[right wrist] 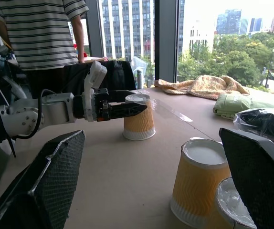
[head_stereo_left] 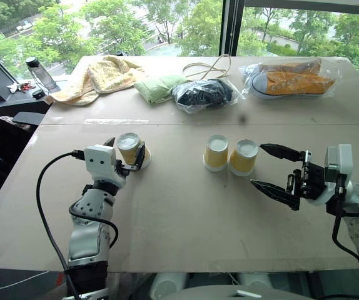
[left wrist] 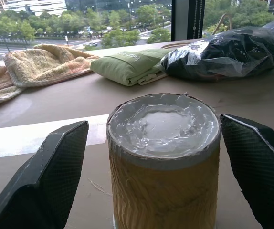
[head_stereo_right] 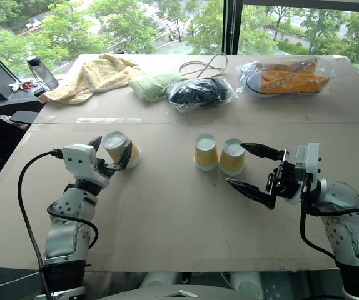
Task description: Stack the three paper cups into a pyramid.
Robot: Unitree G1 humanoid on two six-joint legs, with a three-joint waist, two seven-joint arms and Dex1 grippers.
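Observation:
Three yellow ribbed paper cups stand upside down on the brown table. One cup is at the left, between the fingers of my left gripper. The left wrist view shows that cup with a finger on each side, a gap on one side and the other finger close against it. The other two cups stand touching side by side in the middle. My right gripper is wide open just to their right, pointing at them, with nothing in it.
Along the far edge lie a yellow towel, a green cloth, a black bundle in plastic, a cord and bagged orange shoes. A water bottle stands far left. A person in a striped shirt stands beyond the table's left side.

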